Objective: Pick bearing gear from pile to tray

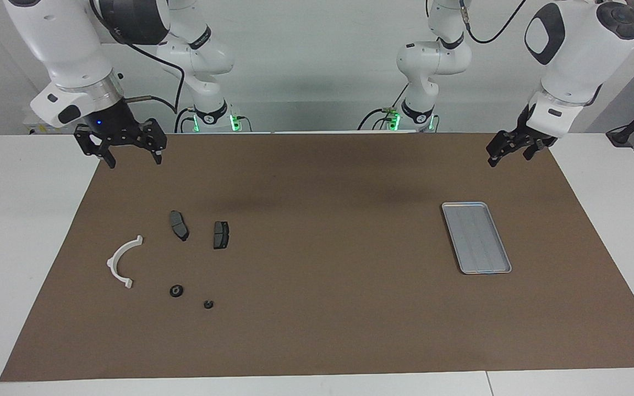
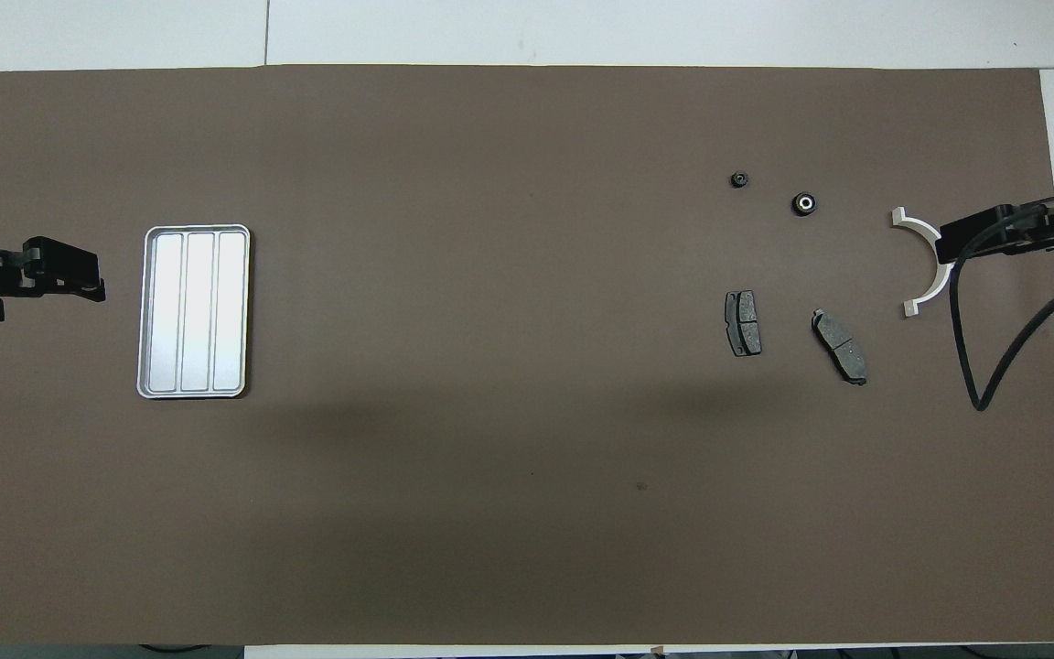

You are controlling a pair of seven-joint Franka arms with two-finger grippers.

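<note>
We see the right gripper (image 1: 134, 157) hanging in the air over the brown mat's edge at the right arm's end of the table, its two fingers spread apart and holding nothing. The left gripper (image 1: 509, 154) hangs over the mat's edge at the left arm's end, released as well, nothing between its fingers. Both arms wait, raised above the table.

The brown mat (image 1: 317, 308) covers most of the white table (image 1: 14, 247). On it, toward the left arm's end, lies the tray (image 1: 477, 237), flat, silver-grey, with a low rim and a ribbed floor, nothing in it.

The pile sits well apart from the tray, toward the right arm's end, as a loose scatter with no two parts touching. Its largest piece is the white semicircular bracket (image 1: 123, 262), nearest that end of the table. Next come the two dark grey brake pads, one brake pad (image 1: 179, 225) beside the other brake pad (image 1: 220, 235); both lie nearer to the robots than the rest of the scatter. Farther from the robots we find the larger black round piece (image 1: 176, 291), which shows a pale centre from overhead, and beside it, slightly farther still, the smaller black round piece (image 1: 208, 303).
</note>
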